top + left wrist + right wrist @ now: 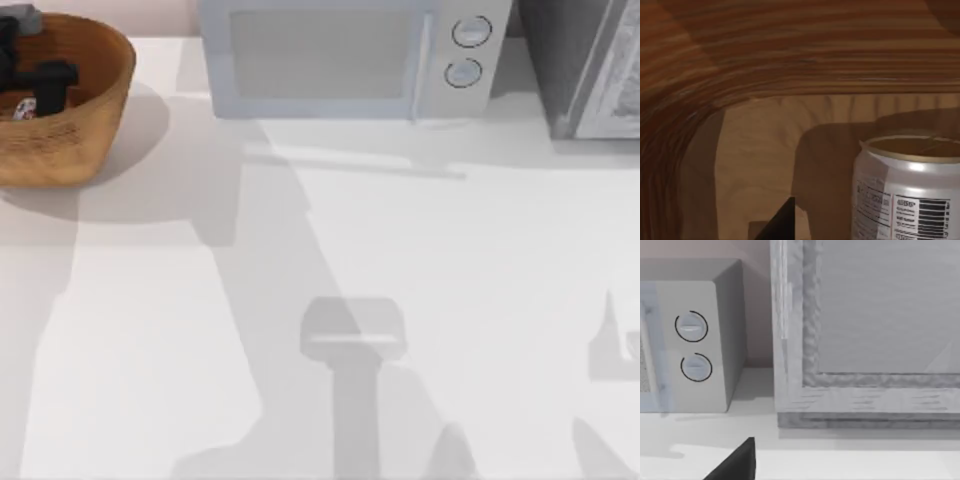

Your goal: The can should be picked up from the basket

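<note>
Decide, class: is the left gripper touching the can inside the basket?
Cannot tell. The top view shows the left gripper in the basket beside the can, hiding any contact or gap.

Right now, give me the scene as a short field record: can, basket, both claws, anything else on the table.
can: upright inside the basket, white body with printed label, tan-gold top
basket: orange-brown wicker, at the table's far left corner
left claw: down inside the basket beside the can; one dark fingertip shows near the can, no grip visible
right claw: parked facing the grey cabinet, one dark fingertip in the right wrist view
microwave: grey, two round dials, at the table's back edge
grey cabinet: right of the microwave
task status: can not yet lifted
</note>
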